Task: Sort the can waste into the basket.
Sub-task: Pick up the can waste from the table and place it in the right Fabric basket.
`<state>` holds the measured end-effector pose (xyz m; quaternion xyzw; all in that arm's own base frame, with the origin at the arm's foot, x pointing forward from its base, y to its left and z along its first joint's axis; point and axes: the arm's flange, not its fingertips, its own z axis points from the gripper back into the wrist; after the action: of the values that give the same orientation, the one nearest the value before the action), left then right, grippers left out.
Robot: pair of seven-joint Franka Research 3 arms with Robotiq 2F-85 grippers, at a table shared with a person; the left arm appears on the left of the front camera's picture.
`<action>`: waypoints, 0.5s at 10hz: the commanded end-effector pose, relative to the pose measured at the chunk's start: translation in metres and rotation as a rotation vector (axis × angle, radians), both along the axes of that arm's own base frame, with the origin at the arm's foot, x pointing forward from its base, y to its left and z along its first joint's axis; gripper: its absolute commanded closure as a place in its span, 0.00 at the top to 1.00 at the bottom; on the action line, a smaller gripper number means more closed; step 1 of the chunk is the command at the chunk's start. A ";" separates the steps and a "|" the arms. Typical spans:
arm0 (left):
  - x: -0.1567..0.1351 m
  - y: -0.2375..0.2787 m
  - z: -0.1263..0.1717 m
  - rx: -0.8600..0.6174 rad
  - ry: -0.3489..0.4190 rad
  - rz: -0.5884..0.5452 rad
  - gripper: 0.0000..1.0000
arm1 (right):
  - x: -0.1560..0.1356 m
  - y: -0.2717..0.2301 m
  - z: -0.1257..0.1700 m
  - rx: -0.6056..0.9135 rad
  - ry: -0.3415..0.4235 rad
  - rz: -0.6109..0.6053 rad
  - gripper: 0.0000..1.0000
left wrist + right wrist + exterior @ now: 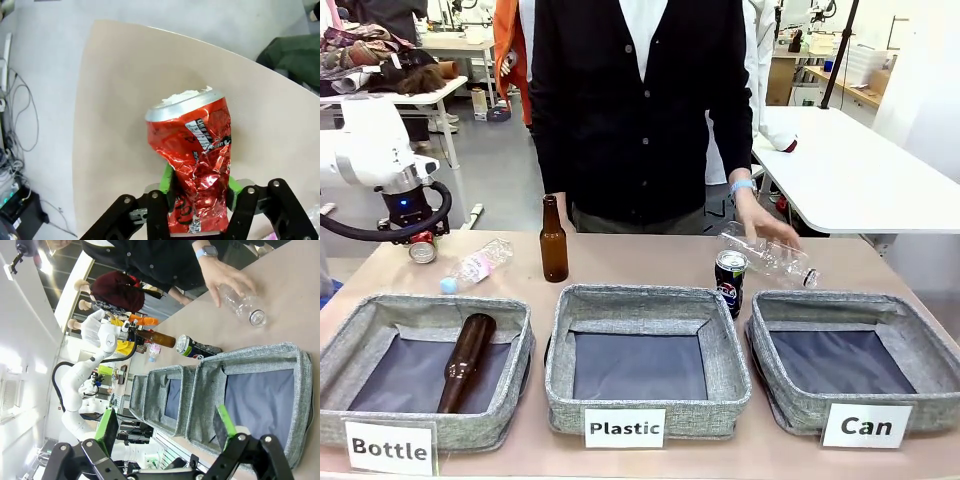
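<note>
At the far left the left end effector (419, 240) is clamped on the red can (423, 252) at the back-left corner of the bench (640, 262). In the left wrist view its green pads (167, 178) pinch the lower part of the crumpled red can (192, 150), whose silver end points away from the camera; whether the can rests on the bench or hangs above it cannot be told. Just right of it a clear plastic bottle (475, 265) lies on its side. In front of that stands the "Bottle" basket (430, 308), with a brown glass bottle (465, 360) lying inside. An upright brown bottle (554, 240) stands behind the "Plastic" basket (645, 297). The black-blue can (730, 282) stands upright at the far edge of the gap between the middle basket and the "Can" basket (850, 300) — outside both. Just behind it the person's hand (765, 225) rests on a second clear bottle (775, 258) lying on the bench. In the right wrist view, the right end effector (167, 427) is spread wide, holding nothing, with the "Can" basket (250, 354) ahead of its fingers.
</note>
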<state>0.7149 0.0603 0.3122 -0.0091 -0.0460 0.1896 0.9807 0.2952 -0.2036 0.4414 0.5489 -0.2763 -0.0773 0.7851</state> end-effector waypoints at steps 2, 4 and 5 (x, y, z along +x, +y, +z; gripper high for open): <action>-0.005 -0.001 0.000 0.013 -0.015 0.033 0.00 | 0.002 0.000 0.005 0.024 -0.005 -0.010 1.00; -0.011 0.005 0.011 -0.003 -0.035 0.031 0.00 | 0.002 0.000 0.005 0.024 -0.005 -0.010 1.00; -0.021 0.010 0.025 -0.025 -0.067 0.021 0.00 | 0.002 0.000 0.005 0.024 -0.005 -0.010 1.00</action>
<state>0.7132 0.0670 0.3237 -0.0128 -0.0589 0.1974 0.9785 0.2952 -0.2036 0.4414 0.5489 -0.2763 -0.0773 0.7851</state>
